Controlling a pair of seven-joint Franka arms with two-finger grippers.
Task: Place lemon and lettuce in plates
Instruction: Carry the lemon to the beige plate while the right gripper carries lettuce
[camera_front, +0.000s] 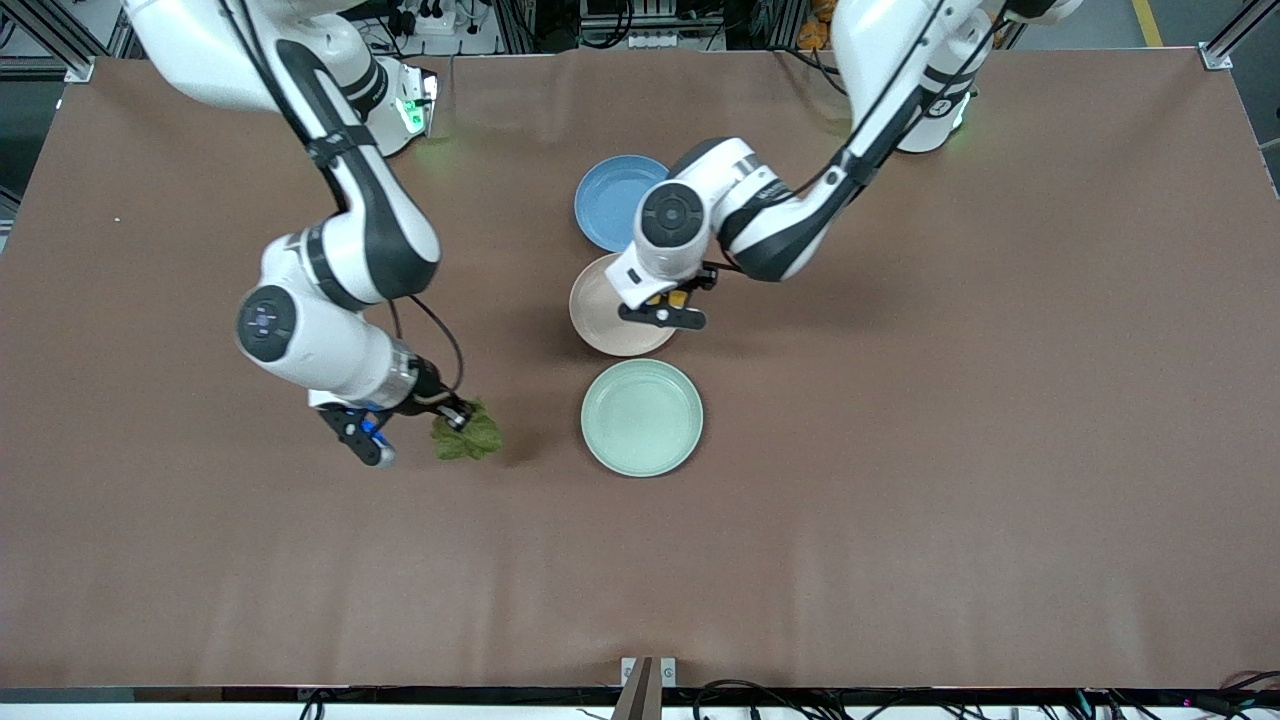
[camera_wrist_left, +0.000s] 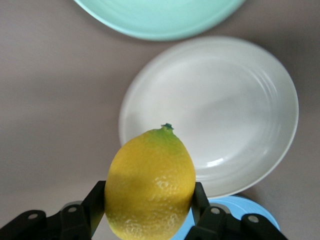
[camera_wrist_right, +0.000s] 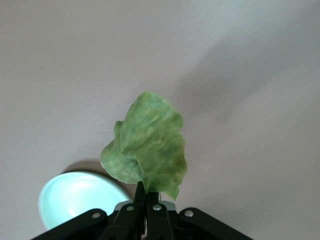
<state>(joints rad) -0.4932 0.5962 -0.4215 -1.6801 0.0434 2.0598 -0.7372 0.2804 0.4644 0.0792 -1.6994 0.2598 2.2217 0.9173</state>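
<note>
My left gripper is shut on the yellow lemon and holds it over the edge of the beige-pink plate. In the left wrist view the lemon sits between the fingers, with the beige-pink plate and the mint green plate below. My right gripper is shut on the light green lettuce, held over bare table beside the mint green plate, toward the right arm's end. In the right wrist view the lettuce hangs from the closed fingertips, with the mint green plate beside it.
A blue plate lies against the beige-pink plate, farther from the front camera; it also shows in the left wrist view. The three plates form a line in the middle of the brown table.
</note>
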